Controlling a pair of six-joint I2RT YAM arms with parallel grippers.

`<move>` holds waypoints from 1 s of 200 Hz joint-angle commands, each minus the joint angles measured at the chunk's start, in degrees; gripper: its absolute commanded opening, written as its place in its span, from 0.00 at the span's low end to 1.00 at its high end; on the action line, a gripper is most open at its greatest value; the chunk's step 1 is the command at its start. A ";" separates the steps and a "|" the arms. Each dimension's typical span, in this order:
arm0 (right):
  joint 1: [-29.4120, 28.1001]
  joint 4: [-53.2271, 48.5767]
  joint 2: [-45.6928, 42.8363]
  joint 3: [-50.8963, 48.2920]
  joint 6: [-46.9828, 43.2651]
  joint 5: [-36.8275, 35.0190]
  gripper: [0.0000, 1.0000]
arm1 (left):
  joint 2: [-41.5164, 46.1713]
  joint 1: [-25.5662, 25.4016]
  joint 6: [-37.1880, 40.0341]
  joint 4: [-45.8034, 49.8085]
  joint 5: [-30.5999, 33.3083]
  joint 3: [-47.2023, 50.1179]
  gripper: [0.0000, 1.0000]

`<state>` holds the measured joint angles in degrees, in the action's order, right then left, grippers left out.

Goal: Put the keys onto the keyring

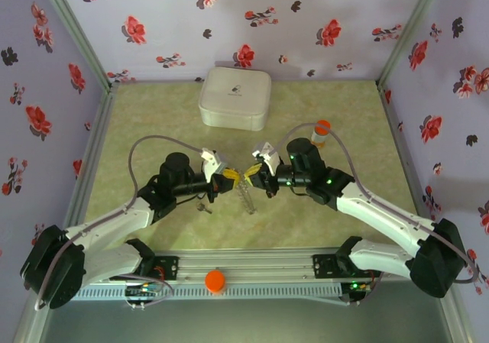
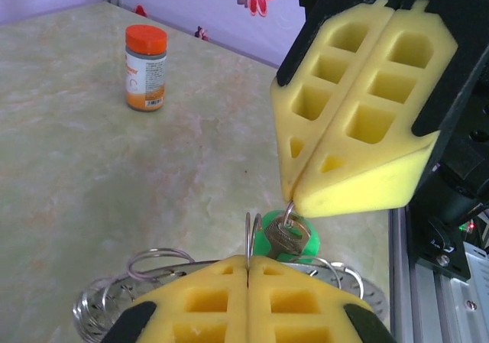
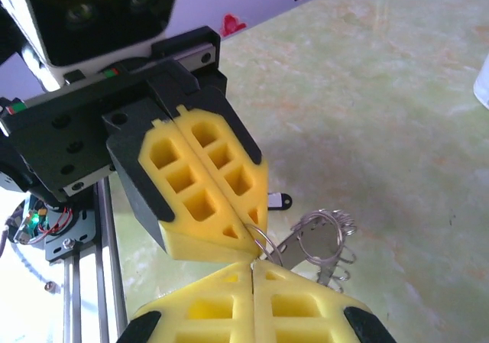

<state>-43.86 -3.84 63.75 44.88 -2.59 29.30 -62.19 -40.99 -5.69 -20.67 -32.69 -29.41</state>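
Observation:
My left gripper (image 2: 248,270) is shut on a thin upright wire loop (image 2: 249,236). Below it is the grey keyring (image 2: 92,309) with several wire loops. In the top view the keyring (image 1: 246,196) sits just under both grippers. My right gripper (image 2: 293,199) is shut on the small metal loop of a brass key (image 2: 284,236). The key hangs down with a green tab (image 2: 309,245) behind it. Left gripper (image 1: 229,176) and right gripper (image 1: 252,176) meet tip to tip at mid-table. A slim key with a black head (image 3: 279,201) lies alone on the table (image 1: 153,114).
A white rounded-square case (image 1: 234,98) stands at the back centre. An orange-capped bottle (image 1: 322,131) stands behind the right arm. An orange cap-like object (image 1: 215,281) sits on the front rail. Flowered walls close in three sides.

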 commanded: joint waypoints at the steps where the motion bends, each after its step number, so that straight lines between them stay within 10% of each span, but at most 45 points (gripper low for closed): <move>1: 0.22 2.98 0.80 0.68 0.08 2.08 0.00 | -0.55 -0.26 -0.46 -3.50 -1.59 0.10 0.00; 200: 0.19 3.50 2.33 0.04 1.84 -8.04 0.00 | 0.98 -0.14 0.32 -4.38 -0.26 0.78 0.00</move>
<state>-43.88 0.19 66.54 44.88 -1.48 24.77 -62.65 -40.97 -5.69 -21.54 -31.51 -29.02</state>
